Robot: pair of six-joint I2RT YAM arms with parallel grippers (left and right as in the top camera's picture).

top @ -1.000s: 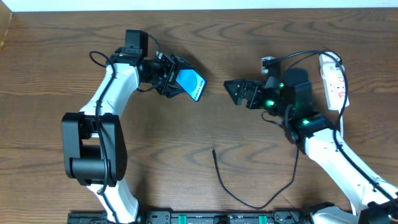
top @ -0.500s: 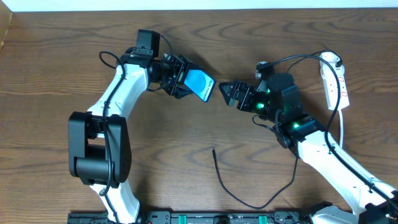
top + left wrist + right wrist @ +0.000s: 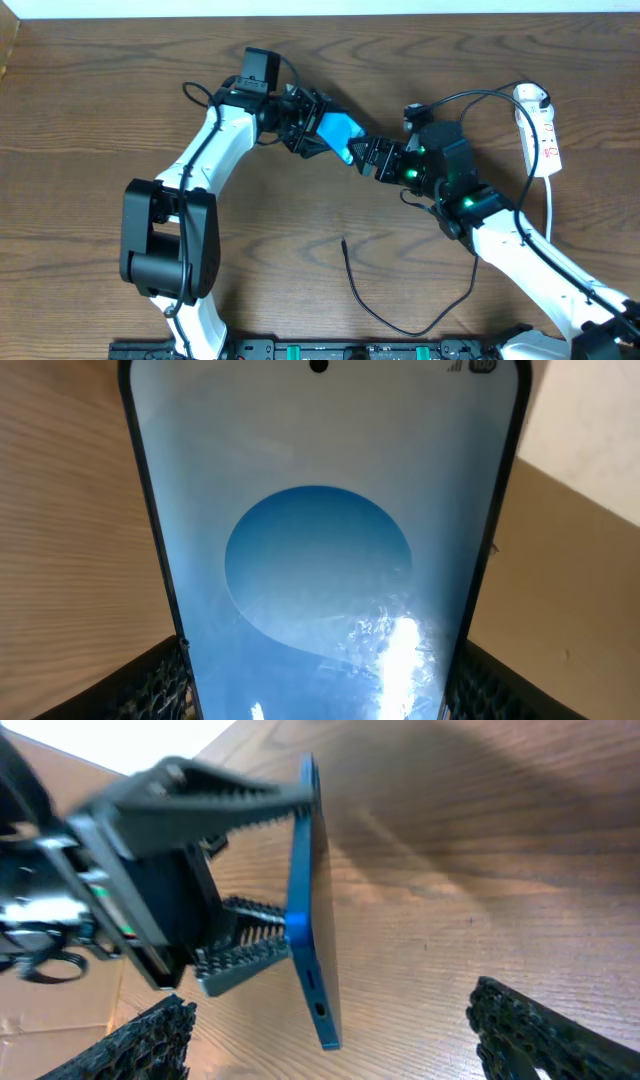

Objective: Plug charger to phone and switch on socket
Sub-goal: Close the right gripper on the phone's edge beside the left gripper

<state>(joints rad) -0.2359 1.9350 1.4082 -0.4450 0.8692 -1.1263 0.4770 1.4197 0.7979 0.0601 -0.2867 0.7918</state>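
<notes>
From overhead, we see a dark wood table [image 3: 90,120] with a pale strip beyond its far edge. Near the middle of the table, the left gripper [image 3: 322,138] is clamped on the phone [image 3: 341,128]. The right gripper [image 3: 366,158] is just beside it, jaws apart. The charger [image 3: 400,326] curls by the near edge, and the power strip [image 3: 545,140] lies near the right edge.

At the left wrist, the blue screen fills the view between the fingers [image 3: 160,682].

At the right wrist, the phone stands edge-on over wood grain, and the fingers [image 3: 545,1030] are spread and empty.

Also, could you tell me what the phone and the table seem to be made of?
The phone: probably a glass front, glossy, as bright glare streaks its blue screen. The table: wood or wood-look laminate, fairly matte, with brown grain lines running along it.
</notes>
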